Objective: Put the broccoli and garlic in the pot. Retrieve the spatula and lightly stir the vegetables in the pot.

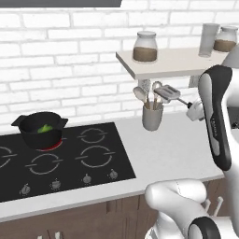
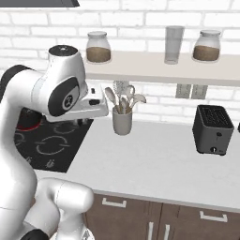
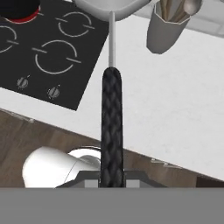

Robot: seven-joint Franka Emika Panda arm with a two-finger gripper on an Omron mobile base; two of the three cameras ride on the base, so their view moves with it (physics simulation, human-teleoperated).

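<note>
Up close, the spatula (image 3: 111, 109) — thin grey shaft, black textured grip.

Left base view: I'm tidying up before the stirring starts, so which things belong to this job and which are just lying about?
In the job:
- small round black pot on the hob
- bright green broccoli inside it
- pale grey slotted spatula, dark-handled, held in the gripper

Lying about:
- grey utensil cup with spoons
- brown-filled glass jar
- black toaster
</note>
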